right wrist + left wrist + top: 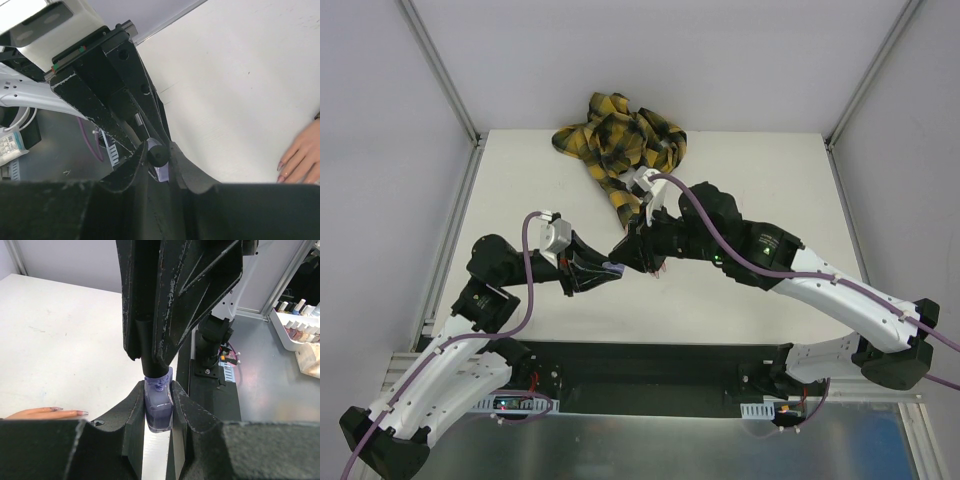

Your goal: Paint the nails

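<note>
Where the two arms meet, near the middle of the top view, both claws have hold of one small thing. The left claw [158, 392] is closed tight on a little purple bottle [159, 415], with one finger pressed on each side of it. The bottle stands upright at the bottom middle of the left wrist view. The right claw [158, 150] comes down from the top of that view and pinches the black cap [159, 156]. The cap meets the top of the bottle. I cannot tell if the cap is loose or tight. The nails [281, 165] are pinkish and tiny. They show at the right edge of the right wrist view, low down, on the tips of a peach hand [304, 152]. The hand lies flat on the white table [740, 180], apart from the bottle. Two long fingers with their nails also poke in at the lower left of the left wrist view. In the top view the right arm covers most of the hand. A yellow and black sleeve [620, 140] lies bunched up at the top middle of the top view. More small bottles stand in a white tray [280, 332] at the upper right of the left wrist view.
</note>
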Controlling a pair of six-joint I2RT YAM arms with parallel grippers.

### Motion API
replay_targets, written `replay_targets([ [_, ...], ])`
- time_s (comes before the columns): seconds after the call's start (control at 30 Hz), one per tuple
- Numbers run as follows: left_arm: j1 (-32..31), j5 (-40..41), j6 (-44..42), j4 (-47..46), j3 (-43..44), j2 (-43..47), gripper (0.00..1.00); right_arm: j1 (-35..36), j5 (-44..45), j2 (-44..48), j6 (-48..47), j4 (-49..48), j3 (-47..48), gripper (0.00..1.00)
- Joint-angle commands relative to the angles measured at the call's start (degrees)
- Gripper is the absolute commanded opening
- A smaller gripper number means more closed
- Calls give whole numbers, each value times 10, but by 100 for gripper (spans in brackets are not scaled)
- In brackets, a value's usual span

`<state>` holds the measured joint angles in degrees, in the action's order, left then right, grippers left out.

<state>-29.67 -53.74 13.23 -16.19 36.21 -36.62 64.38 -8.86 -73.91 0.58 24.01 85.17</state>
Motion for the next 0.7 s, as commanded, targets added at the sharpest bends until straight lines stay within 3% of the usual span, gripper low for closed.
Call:
replay_targets([
  [0.0,-4,-2,-11,-31,25,2,0,0,21,13,-2,4,15,1],
  [0.67,-4,-8,-12,-24,29,-6,0,4,57,53,-30,-27,2,0],
])
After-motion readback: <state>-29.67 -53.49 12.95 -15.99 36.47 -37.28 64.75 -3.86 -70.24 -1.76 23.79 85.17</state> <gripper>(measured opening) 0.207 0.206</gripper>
